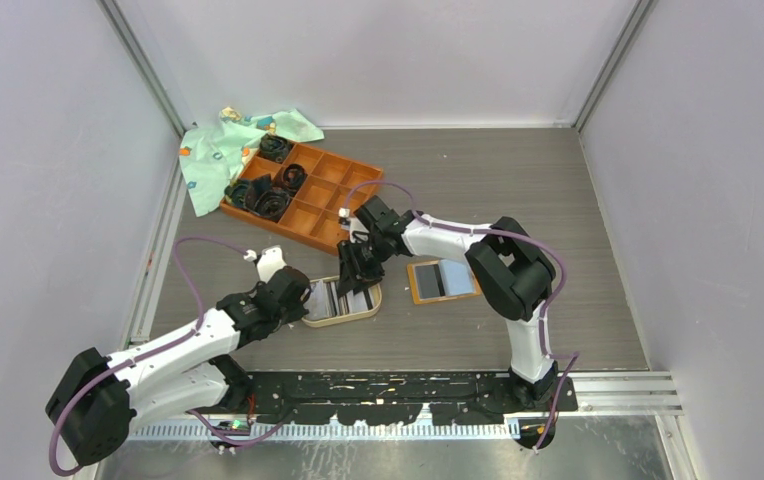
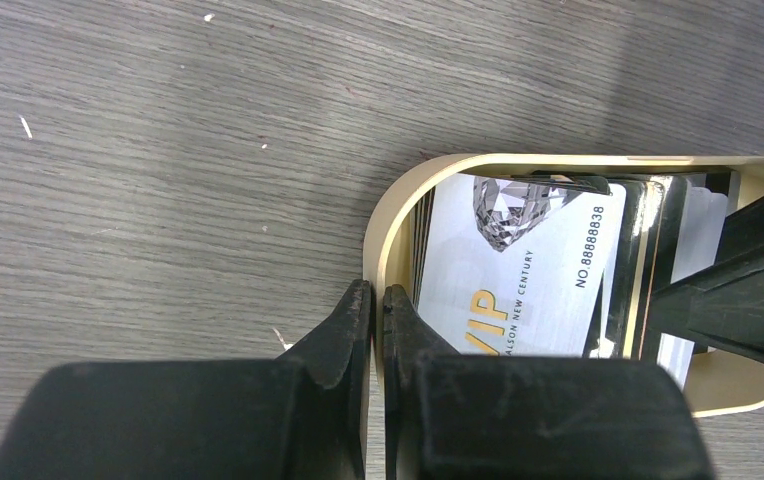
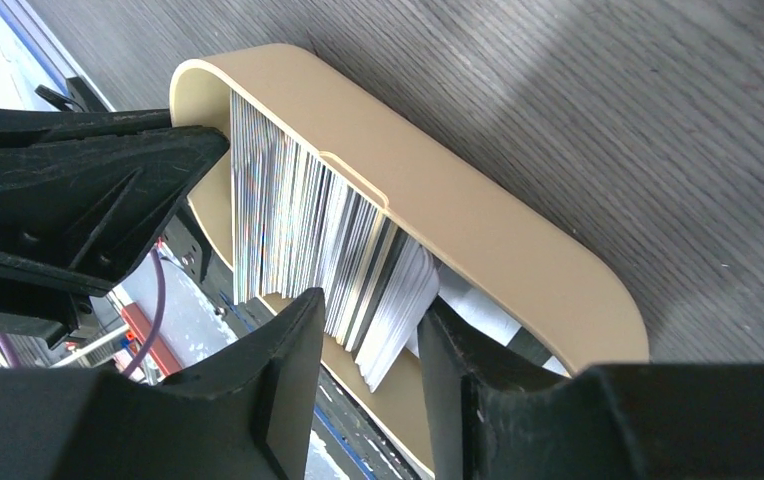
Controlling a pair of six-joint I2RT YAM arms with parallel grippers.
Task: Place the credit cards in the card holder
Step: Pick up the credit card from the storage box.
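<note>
1. Steadying the oval dish: the left gripper has its fingers pressed together on the tan rim at the dish's 9 o'clock end. This is judged to be an anchor, so the dish does not slide while cards are drawn out.
2. The credit cards stand on edge, packed tightly in the dish. A white VIP card faces the left wrist camera.
3. The right gripper enters from 12 o'clock, its jaws partly spread astride a few cards at the stack's 3 o'clock end. Whether they already pinch those cards cannot be told. Taking only a few likely suits narrow pockets.
4. The card holder lies open and flat with its grey pockets up, near the dish at its 3 o'clock but apart from it. That probably keeps the carry short.
5. Surface: a grey wood-grain table. At 11 o'clock of the dish sits a compartment tray holding dark coils, with a patterned green cloth beyond it.
6. Room: plain white walls enclose three sides.
</note>
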